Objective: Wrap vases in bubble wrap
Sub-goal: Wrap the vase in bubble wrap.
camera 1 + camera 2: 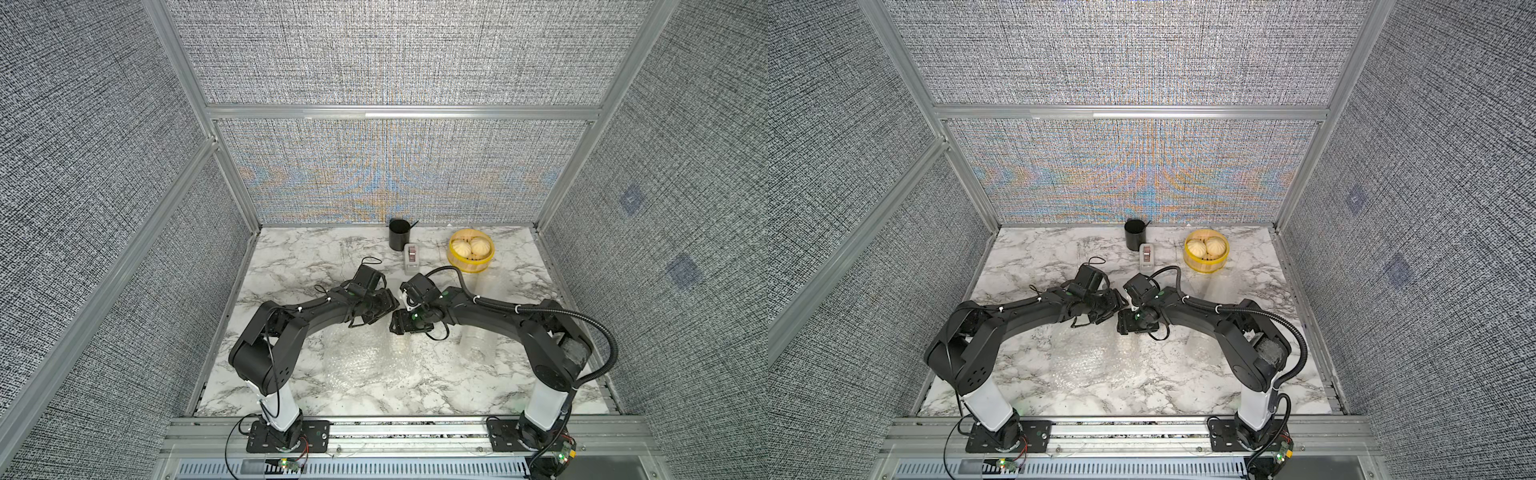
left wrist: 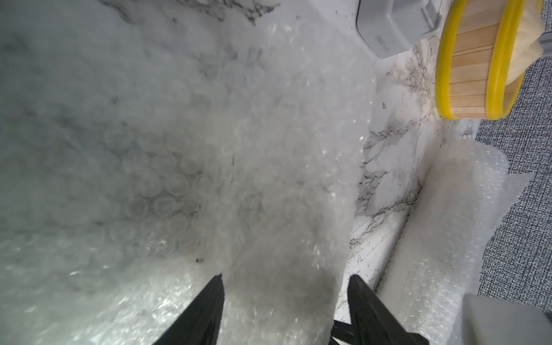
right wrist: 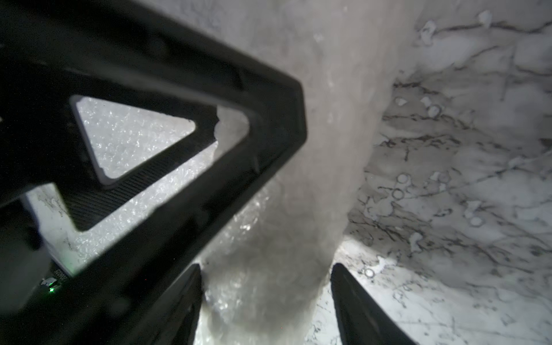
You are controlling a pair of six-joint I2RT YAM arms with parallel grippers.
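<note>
Aluminium rail [image 1: 415, 432] at six o'clock edged the marble worktop [image 1: 291, 257] inside grey woven walls [image 1: 395, 62]. Wrist views alone showed bubble wrap [image 2: 283, 209] between jaws: left gripper [image 2: 286, 277] released, right gripper [image 3: 265, 268] unclear.

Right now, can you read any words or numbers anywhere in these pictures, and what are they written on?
No word or number here can be read.
grey box: a small raised mark on its side, too blurred to read.
dark part beside the green light: tiny white print, too small to read.
black cup and yellow basket: no writing shows.
</note>
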